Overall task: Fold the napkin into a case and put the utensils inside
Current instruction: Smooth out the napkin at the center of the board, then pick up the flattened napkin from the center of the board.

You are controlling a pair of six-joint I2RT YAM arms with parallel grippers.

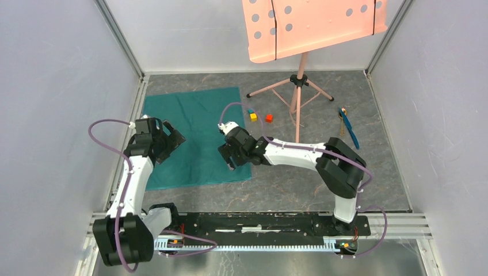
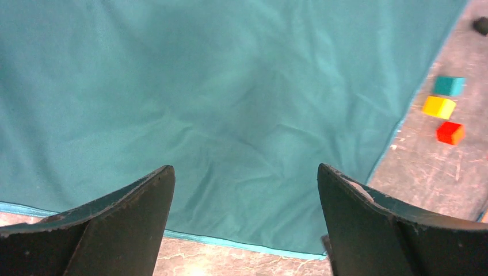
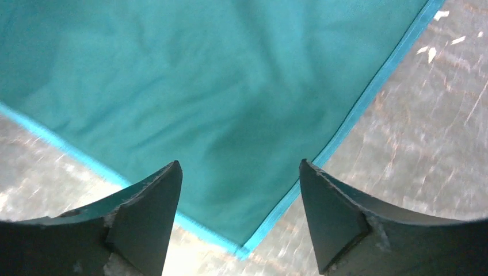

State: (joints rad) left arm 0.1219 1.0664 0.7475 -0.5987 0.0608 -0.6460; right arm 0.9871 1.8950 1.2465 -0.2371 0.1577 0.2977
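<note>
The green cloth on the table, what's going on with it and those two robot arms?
Both arms are poised over the napkin, which lies flat and unfolded. The left gripper hangs open above its left edge, and the right gripper hangs open above its near right corner; neither holds it. The utensils lie far to the right, untouched. Three small cubes sit beside the cloth.
</note>
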